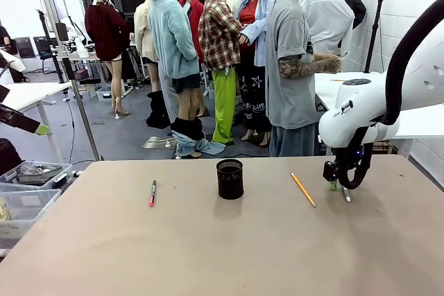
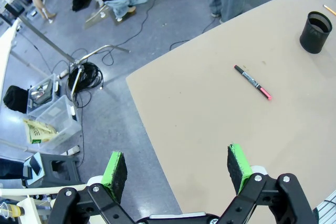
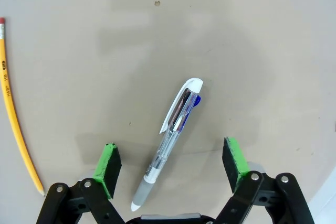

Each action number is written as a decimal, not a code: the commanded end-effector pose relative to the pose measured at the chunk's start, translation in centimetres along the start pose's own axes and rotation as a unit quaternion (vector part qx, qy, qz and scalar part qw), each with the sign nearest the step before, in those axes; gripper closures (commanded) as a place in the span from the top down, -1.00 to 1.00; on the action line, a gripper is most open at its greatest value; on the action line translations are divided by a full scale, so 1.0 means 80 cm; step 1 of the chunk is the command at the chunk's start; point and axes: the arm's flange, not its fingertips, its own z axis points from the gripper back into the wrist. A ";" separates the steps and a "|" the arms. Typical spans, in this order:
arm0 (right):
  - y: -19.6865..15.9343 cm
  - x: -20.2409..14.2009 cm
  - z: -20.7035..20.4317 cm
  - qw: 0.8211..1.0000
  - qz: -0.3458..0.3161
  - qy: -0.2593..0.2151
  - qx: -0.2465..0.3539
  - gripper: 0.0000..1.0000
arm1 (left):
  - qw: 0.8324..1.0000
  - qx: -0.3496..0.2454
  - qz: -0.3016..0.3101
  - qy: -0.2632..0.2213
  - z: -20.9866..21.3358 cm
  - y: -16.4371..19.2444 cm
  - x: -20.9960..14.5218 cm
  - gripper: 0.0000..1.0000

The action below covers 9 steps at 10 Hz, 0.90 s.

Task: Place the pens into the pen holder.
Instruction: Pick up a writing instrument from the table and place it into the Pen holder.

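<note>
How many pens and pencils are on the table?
3: black pink-tipped marker left of the black mesh cup, yellow pencil right of it, clear white ballpoint under the open right gripper. Cup's inside unclear.

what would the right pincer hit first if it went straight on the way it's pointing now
Most likely the clear-and-white plastic ballpoint pen lying on the tan table top, between the open green pads of the right pincer; the pads may straddle it and meet the table. Depth is unclear.
</note>
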 end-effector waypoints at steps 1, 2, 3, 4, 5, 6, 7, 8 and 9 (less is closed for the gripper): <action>-0.003 0.010 -0.002 1.000 -0.020 0.012 0.019 0.15 | 1.000 0.005 0.009 0.001 0.000 0.000 0.001 1.00; -0.006 0.011 -0.003 0.999 -0.028 0.015 0.030 -0.25 | 1.000 0.005 0.009 0.001 0.000 0.000 0.001 1.00; -0.010 0.013 -0.005 0.998 -0.031 0.024 0.040 -0.65 | 1.000 0.005 0.009 0.001 0.000 0.000 0.001 1.00; -0.011 0.016 -0.007 0.998 -0.031 0.034 0.039 -1.00 | 1.000 0.005 0.009 0.001 0.000 0.000 0.001 1.00; -0.010 0.022 -0.010 0.998 -0.031 0.046 0.030 -1.00 | 1.000 0.005 0.009 0.001 0.000 0.000 0.001 1.00; -0.008 0.024 -0.012 0.997 -0.038 0.057 0.024 -1.00 | 1.000 0.005 0.009 0.001 0.000 0.000 0.001 1.00; -0.008 0.026 -0.013 0.997 -0.041 0.066 0.021 -1.00 | 1.000 0.005 0.009 0.001 0.000 0.000 0.001 1.00; -0.008 0.027 -0.014 0.996 -0.041 0.076 0.017 -1.00 | 1.000 0.005 0.009 0.001 0.000 0.000 0.001 1.00; -0.006 0.028 -0.011 0.996 -0.033 0.081 0.015 -1.00 | 1.000 0.005 0.009 0.001 0.000 0.000 0.001 1.00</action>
